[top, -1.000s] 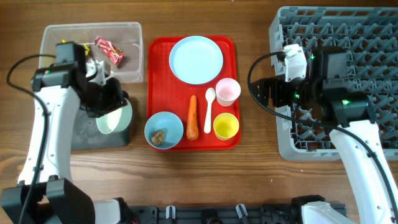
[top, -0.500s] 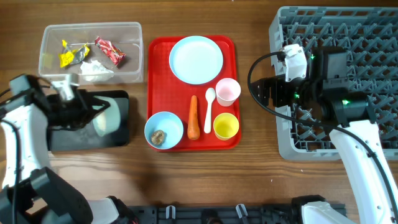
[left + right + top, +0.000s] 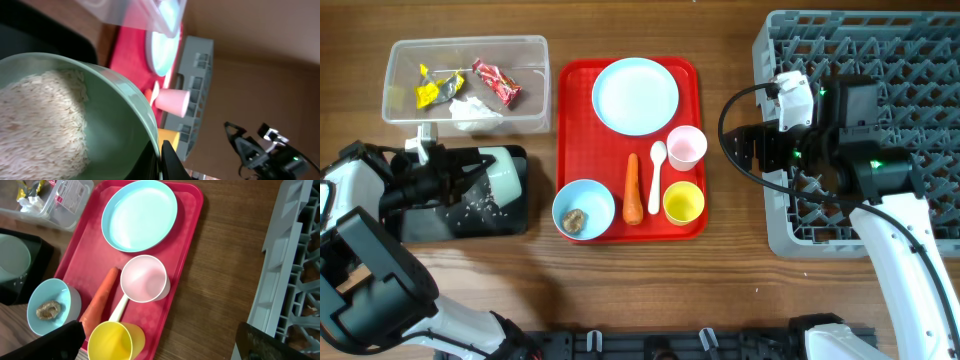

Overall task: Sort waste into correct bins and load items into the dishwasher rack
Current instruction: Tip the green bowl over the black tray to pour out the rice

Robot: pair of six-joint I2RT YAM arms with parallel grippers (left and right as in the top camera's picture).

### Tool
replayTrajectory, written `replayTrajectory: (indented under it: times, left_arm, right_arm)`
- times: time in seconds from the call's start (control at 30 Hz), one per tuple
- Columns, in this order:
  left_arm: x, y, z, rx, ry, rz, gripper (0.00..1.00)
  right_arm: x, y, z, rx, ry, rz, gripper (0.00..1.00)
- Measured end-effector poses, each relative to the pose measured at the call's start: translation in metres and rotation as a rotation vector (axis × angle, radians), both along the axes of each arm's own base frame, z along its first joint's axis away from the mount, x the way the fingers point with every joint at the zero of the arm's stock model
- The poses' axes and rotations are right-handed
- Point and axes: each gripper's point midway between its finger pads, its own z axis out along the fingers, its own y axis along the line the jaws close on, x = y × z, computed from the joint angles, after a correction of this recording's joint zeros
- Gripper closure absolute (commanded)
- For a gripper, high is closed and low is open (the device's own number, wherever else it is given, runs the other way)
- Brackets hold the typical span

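Clenched on the rim of the round pale green bowl (image 3: 503, 175), the left end effector (image 3: 472, 180) holds it tipped over the shallow black rectangular tray (image 3: 440, 222) so loose white rice (image 3: 40, 115) can fall in (right end effector (image 3: 735, 150) released, idle).

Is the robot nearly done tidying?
No. Wrappers and tissue lie in the clear tub. The left gripper tips a rice bowl over the black tray. Carrot, brown lump, plate, pink cup, yellow cup and spoon sit on the red tray; the rack shows no dishes.
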Motion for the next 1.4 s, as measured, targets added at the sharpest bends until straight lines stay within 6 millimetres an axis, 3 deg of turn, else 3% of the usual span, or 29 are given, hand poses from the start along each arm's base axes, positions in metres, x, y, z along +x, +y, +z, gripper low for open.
replayTrajectory:
  times: [0.27,0.73,1.07,1.4]
  left_arm:
    - [0.003,-0.007,0.024,-0.135,-0.050,0.024,0.96]
    - [0.007,-0.008,0.047,-0.261,-0.099,0.061,0.96]
    - [-0.004,0.032,0.052,-0.314,-0.068,0.210,0.96]
    - [-0.006,0.032,0.058,-0.368,-0.050,0.234,0.96]
  right_arm:
    - [-0.002,0.000,-0.001,-0.001,0.010,0.000,0.00]
    - [-0.002,0.000,-0.001,-0.001,0.010,0.000,0.00]
    - [-0.002,-0.001,-0.002,-0.003,0.010,-0.001,0.00]
    - [-0.003,-0.002,-0.003,-0.009,0.018,-0.005,0.00]
